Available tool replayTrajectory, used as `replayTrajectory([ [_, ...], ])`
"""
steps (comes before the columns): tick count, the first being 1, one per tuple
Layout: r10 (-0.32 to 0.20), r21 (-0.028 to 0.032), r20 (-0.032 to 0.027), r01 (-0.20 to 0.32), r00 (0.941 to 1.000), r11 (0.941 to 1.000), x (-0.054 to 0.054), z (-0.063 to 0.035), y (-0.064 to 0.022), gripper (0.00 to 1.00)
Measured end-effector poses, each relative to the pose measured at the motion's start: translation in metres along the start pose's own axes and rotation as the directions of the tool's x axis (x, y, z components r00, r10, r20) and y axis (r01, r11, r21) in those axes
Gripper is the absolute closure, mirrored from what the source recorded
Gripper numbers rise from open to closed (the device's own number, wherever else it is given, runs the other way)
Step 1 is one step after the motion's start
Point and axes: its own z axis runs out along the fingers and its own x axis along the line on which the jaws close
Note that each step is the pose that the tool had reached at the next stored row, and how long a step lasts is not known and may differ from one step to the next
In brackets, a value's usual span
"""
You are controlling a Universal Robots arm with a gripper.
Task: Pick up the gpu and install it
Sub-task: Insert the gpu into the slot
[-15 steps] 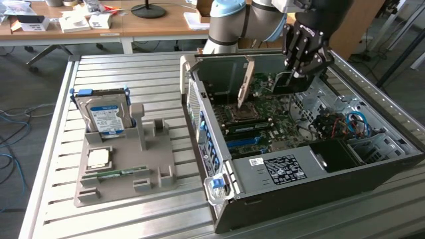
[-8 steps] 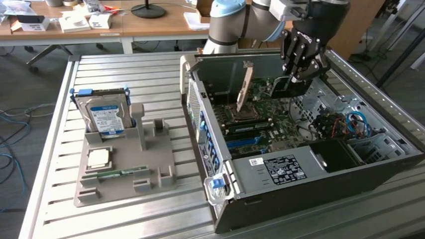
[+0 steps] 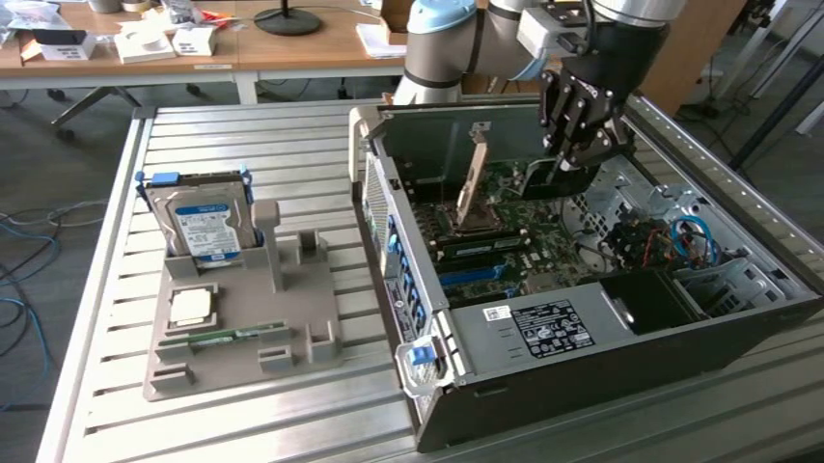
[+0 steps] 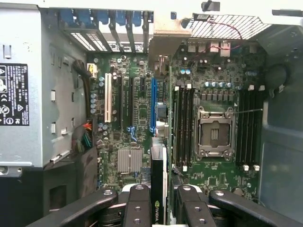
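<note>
**Gripper clamped on the gpu inside the open tower**

We're over the open computer case [image 3: 386,207], and the gripper [image 3: 574,159] is partway closed, clamped on the gpu [image 4: 159,170]. Its black fingers [image 4: 137,208] press on the card's two flat faces. Each finger is a chunky jointed link studded with round bolt heads.

In the wrist view we see the gpu edge-on. It's a thin dark slab standing upright between the pads, with a pale strip down one side and a small green NVIDIA mark near the grip. In the exterior view it hangs below the fingertips as a flat, dark rectangle, low over the green motherboard [image 4: 142,113]. It lines up with the long blue expansion slot [image 4: 153,104], but we can't tell whether its edge touches the slot.

Around it the board is busy. There's a white slot [image 4: 108,97], a silver finned heatsink [image 4: 129,160], rows of black memory slots [image 4: 182,127], and the square metal-framed CPU socket [image 4: 214,135]. The grey sheet-metal power supply [image 3: 547,328] carries a black label.

Out on the slatted aluminium table [image 3: 258,135], a grey moulded fixture [image 3: 296,318] props up a silver hard drive [image 3: 200,227] with a blue label.
</note>
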Motion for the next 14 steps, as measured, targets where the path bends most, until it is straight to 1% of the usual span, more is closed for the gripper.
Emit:
replayTrajectory([
  [14, -0.005, -0.0001, 0.0001, 0.005, 1.0000, 1.0000, 0.001, 0.0227, 0.0001, 0.74],
])
